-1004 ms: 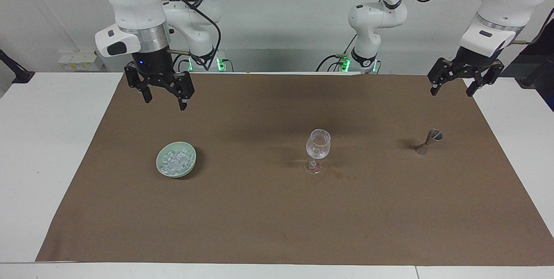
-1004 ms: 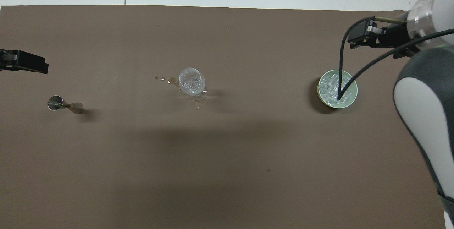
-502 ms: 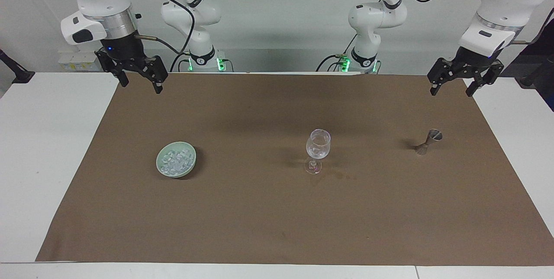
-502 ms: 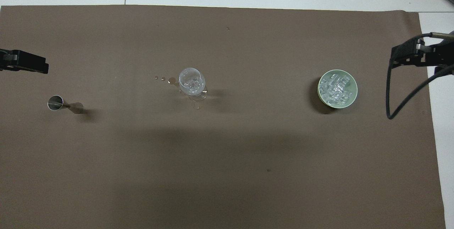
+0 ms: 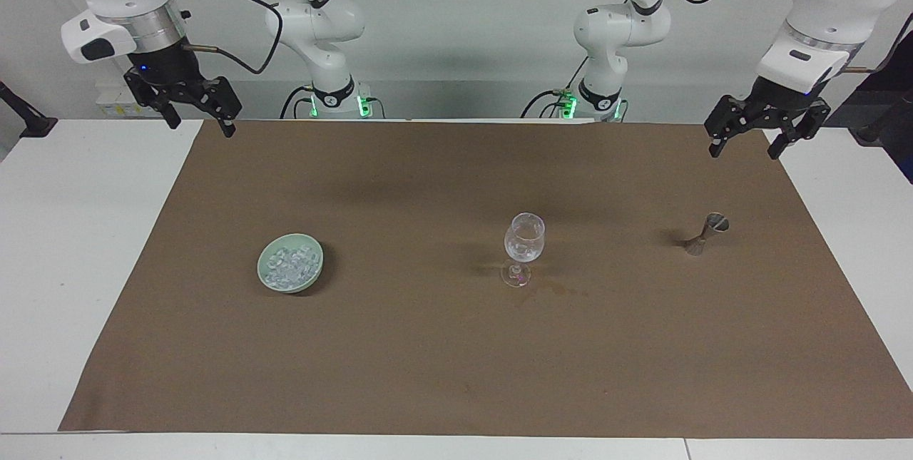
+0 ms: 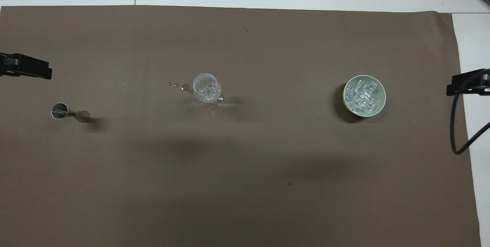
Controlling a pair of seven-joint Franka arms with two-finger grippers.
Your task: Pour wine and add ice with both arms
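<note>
Ice [image 5: 289, 266] fills the pale green bowl [image 5: 317, 269] as a heap of small glassy chunks, and a few more pieces seem to sit already in the stemmed wine glass [image 5: 524, 238]. Each chunk is probably light, hard and slick, likely to squirt out of a pinch, so a single piece wants a centred squeeze across its broadest faces; taking the bowl by its rim and tipping it looks the surer way to move several at once. The glass is thin and top-heavy: a hold low on the bowl of the glass or at the stem, with gentle force, would suit it. The steel jigger [image 5: 706, 232] is stiff and narrow-waisted, and the waist is the natural grip.

The right gripper [image 5: 197, 118] hangs with jaws spread wide and nothing between them, above the table's edge at its own arm's end; the ice bowl sits below it and well apart, further out over the brown mat [image 5: 456, 374]. The left gripper [image 5: 745, 145] waits, likewise wide and empty, with the jigger below and well apart. Small wet drops lie on the mat just beside the glass's foot.
</note>
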